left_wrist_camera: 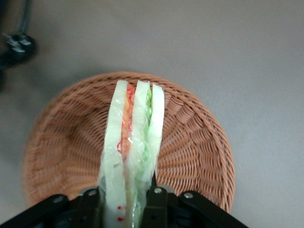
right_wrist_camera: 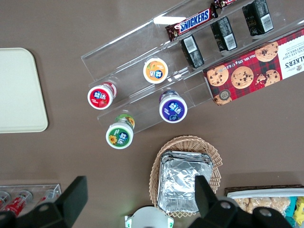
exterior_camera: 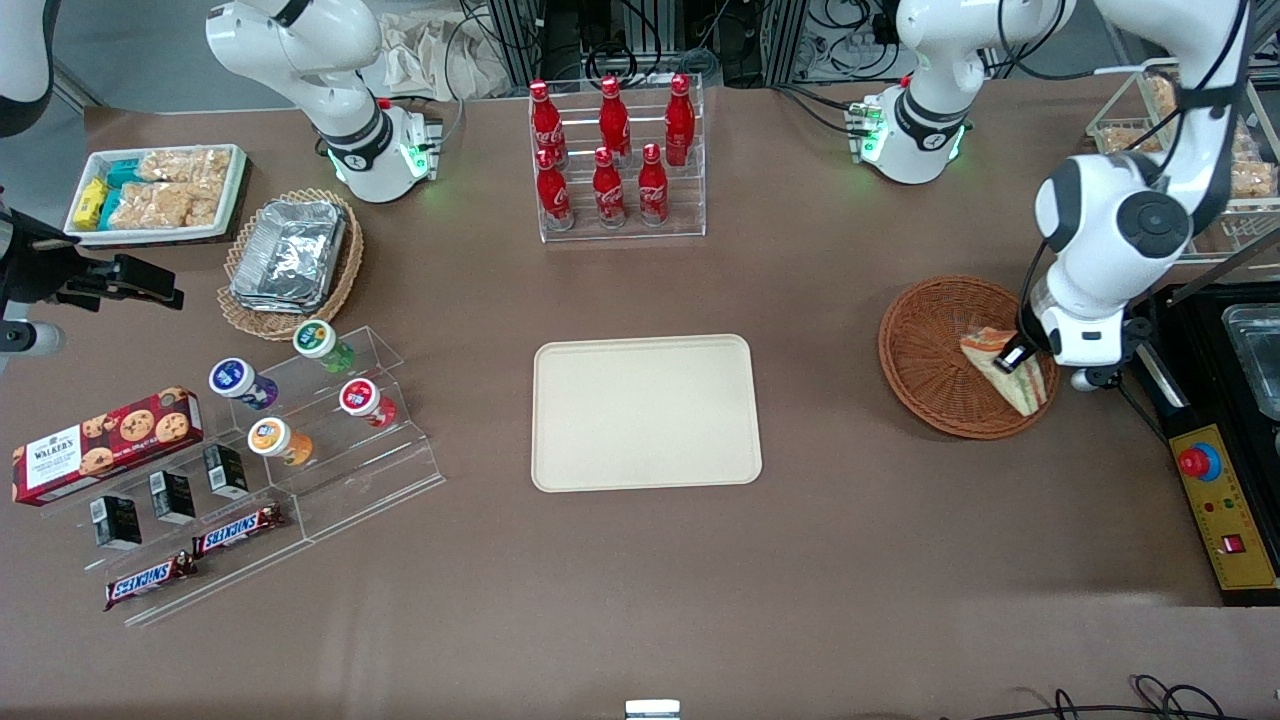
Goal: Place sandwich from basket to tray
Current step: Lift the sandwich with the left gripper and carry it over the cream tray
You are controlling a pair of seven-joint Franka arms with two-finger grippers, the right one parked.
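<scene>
Wrist view, gripper [left_wrist_camera: 126, 199] pinching sandwich [left_wrist_camera: 134, 142] over basket [left_wrist_camera: 194, 142], tray [exterior_camera: 645, 412] only in front and right wrist views.

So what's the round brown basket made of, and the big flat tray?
The basket looks like woven wicker, reddish-brown: thin strands cross over ribs and wind round the rim. The tray looks like smooth cream plastic with a matte finish, rounded corners and a low moulded rim, though that is only a guess. The gripper is shut on the sandwich above the basket.

I see a brown desk [exterior_camera: 640, 600] under even lighting. Black cables [exterior_camera: 860, 30] and metal framing [exterior_camera: 520, 40] stand at its edge farthest from the front camera.
</scene>
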